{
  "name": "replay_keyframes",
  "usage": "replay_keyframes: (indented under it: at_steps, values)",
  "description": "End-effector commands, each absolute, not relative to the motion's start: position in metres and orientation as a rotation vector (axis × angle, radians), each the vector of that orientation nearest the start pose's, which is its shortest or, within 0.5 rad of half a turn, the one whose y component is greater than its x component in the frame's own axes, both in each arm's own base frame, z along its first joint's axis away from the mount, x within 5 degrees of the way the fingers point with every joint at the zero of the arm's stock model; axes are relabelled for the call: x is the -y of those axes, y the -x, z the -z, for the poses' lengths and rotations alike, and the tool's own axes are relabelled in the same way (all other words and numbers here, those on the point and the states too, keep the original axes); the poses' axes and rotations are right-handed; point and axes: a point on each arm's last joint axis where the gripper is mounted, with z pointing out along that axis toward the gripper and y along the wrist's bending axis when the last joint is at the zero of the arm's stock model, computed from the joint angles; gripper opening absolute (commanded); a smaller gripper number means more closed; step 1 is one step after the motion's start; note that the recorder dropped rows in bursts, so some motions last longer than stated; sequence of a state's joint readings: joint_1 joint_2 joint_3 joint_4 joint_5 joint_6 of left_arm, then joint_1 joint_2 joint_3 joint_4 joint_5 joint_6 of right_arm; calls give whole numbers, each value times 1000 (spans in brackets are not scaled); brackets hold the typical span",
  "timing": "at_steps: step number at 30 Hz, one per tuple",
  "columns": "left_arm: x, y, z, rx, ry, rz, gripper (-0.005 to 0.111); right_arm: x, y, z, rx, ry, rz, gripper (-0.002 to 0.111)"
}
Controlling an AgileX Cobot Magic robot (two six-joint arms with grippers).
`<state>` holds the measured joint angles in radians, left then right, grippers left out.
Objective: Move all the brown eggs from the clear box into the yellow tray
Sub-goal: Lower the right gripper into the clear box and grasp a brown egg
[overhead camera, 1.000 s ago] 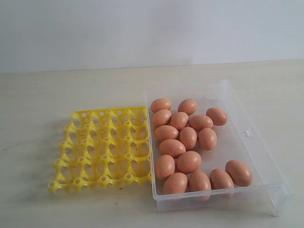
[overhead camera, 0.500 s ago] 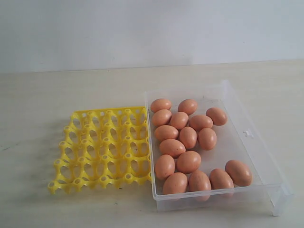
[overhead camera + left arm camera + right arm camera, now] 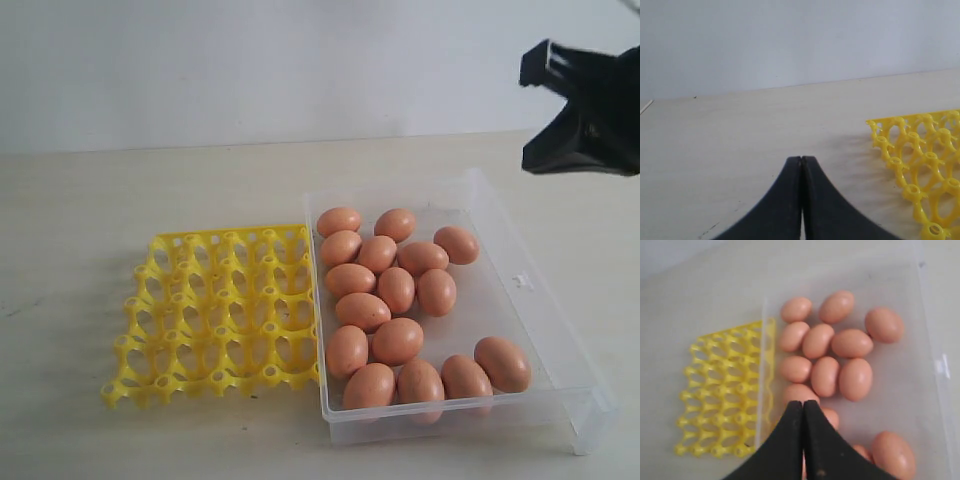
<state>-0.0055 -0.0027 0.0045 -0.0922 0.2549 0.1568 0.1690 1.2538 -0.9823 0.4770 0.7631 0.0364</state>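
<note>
Left wrist view first: the left gripper (image 3: 801, 160) is held well above bare table (image 3: 740, 140) with its jaws pressed together and nothing between them, and only an edge of the yellow tray (image 3: 215, 315) lies off to one side of it. From where I stand the tray has no egg in any cup. Touching its right edge is the clear box (image 3: 525, 300), and all sixteen brown eggs (image 3: 397, 290) lie in it on their sides, crowded toward the wall next to the tray, their long axes pointing every which way. Farthest right, the right gripper (image 3: 802, 404) hangs high above the box's far right corner, jaws closed tight and empty. Its own camera looks down at a slant on the cluster, so the eggs lie below it and to the left. I'd judge this arm the nearer one. It would need to open, descend, and line up across an egg's short width.
</note>
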Motion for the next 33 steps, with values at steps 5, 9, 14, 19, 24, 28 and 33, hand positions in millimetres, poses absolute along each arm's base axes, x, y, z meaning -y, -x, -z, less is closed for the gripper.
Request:
replay_keyframes:
  at_steps: [5,9,14,19,24,28,33]
  values:
    - [3,-55,-191,-1725,-80,-15,0,-101,-274,-264,-2819,-16,-409,18]
    - [3,-55,-191,-1725,-80,-15,0,-112,-290,-246,-2875,-41,-319,38]
    - [3,-55,-191,-1725,-80,-15,0,-116,-310,-225,-2926,-120,-235,58]
    - [3,-55,-191,-1725,-80,-15,0,-120,-323,-206,-2958,-120,-210,62]
    - [3,-55,-191,-1725,-78,-13,0,-129,-345,-185,-2951,-141,-210,62]
    - [3,-55,-191,-1725,-79,-15,0,-135,-359,-170,-2955,-130,-186,62]
    - [3,-55,-191,-1725,-78,-13,0,-137,-364,-149,-2982,-153,-168,62]
